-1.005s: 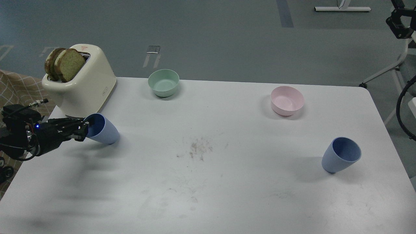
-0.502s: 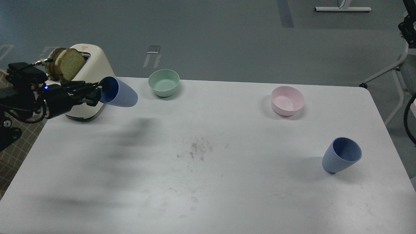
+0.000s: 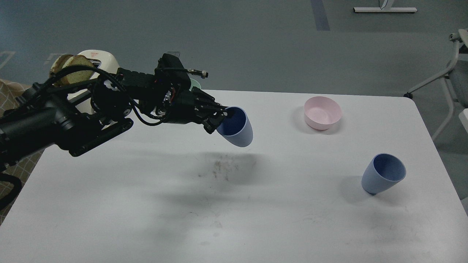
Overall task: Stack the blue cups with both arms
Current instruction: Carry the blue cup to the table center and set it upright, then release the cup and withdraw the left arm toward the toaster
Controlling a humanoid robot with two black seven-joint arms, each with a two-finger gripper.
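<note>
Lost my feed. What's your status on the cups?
Left gripper shut on one cup, held over the table. Right gripper out of view. Other cup standing; path looks clear.

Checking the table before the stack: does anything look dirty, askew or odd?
Yes. A patch of dark crumb-like specks soils the white table near its middle, below the blue cup gripped at its rim by the left gripper. Nothing looks spilled or broken.

We see even, soft overhead light on the white table (image 3: pixel 256 219), no glare. Broad blurred shadows spread beneath our left arm (image 3: pixel 73 117) (darkest under the lifted cup (image 3: pixel 236 128)). Focus holds sharp, edges slightly grainy.
</note>
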